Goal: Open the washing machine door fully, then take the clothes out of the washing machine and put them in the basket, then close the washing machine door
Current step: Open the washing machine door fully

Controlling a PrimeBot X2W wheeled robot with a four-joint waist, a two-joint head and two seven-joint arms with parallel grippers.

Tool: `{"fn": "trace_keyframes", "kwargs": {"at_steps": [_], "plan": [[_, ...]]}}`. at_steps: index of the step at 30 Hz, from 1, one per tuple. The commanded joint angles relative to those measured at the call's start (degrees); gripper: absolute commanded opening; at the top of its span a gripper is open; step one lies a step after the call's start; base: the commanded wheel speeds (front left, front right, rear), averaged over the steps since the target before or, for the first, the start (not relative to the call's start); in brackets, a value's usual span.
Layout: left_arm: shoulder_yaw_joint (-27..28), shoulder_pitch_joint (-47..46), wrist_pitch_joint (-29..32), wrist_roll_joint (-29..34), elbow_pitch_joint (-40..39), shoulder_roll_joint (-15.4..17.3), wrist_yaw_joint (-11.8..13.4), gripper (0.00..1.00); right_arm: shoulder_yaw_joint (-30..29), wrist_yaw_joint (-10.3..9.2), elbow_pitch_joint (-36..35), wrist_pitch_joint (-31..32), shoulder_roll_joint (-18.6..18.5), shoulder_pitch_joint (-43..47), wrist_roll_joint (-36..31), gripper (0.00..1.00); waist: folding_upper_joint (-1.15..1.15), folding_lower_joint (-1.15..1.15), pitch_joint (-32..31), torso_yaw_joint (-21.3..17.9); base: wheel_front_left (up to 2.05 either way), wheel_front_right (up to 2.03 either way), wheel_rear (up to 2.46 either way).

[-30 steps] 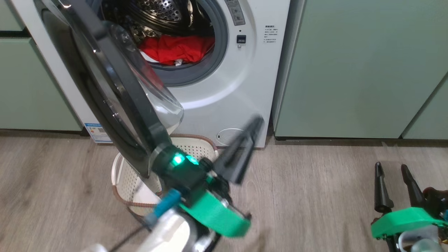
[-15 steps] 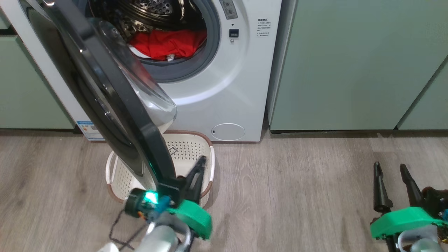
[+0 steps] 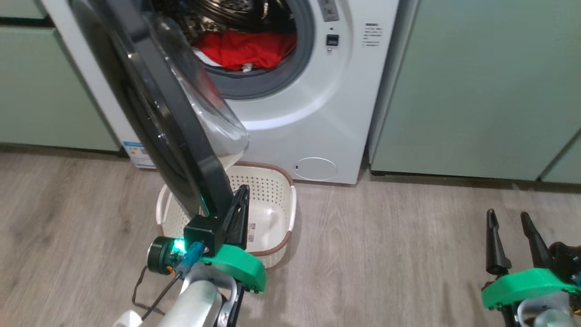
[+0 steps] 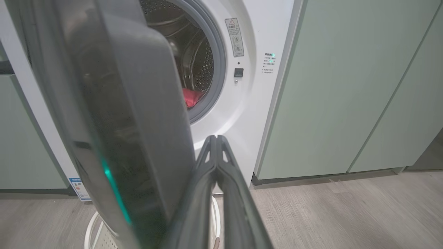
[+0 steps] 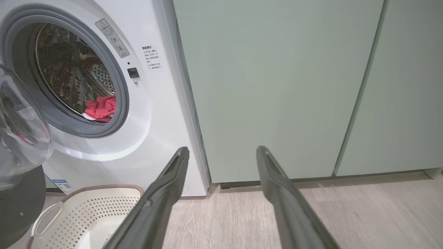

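Left gripper [image 4: 216, 137] is being held pinched together, empty, washing machine door [image 4: 121, 103] just left of it; right gripper [image 5: 223, 152] is being held wide, basket [image 5: 79, 211] below-left

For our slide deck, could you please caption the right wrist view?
Right gripper open; red clothes in the washing machine, basket on the floor.

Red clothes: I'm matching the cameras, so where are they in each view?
Head view: clothes top centre, in the drum mouth.
Left wrist view: clothes, a small patch at centre, beside the door edge.
Right wrist view: clothes left side, low in the drum.
Shared landmark: the black latch square right of the opening.
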Motion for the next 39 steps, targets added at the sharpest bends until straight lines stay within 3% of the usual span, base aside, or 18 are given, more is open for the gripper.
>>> {"fn": "trace_keyframes", "kwargs": {"at_steps": [1,16,29,39], "plan": [[2.9,-2.1,-0.5,-0.2,-1.8,0.6,0.3,0.00,1.0,-0.03,-1.9,-0.4,-0.5,0.0,-0.2,1.00,0.00,0.00,-0.1,0.9,0.00,0.00,0.00],[7.0,0.5,-0.5,1.8,-0.2,0.7,-0.8,0.00,-0.4,-0.03,-2.9,-0.4,1.0,0.7,-0.5,1.00,0.00,0.00,-0.2,11.4,0.00,0.00,0.00],[20.8,0.1,-0.5,1.7,1.4,3.5,-2.6,0.00,0.2,-0.03,-3.0,-0.4,1.6,0.3,-0.5,1.00,0.00,0.00,0.0,18.3,0.00,0.00,0.00],[30.5,-6.5,-0.5,1.8,8.4,5.4,-6.2,0.00,1.6,-0.03,-2.9,-0.4,1.1,-0.2,-0.6,1.00,0.00,0.00,1.0,18.9,0.00,0.00,0.00]]}}
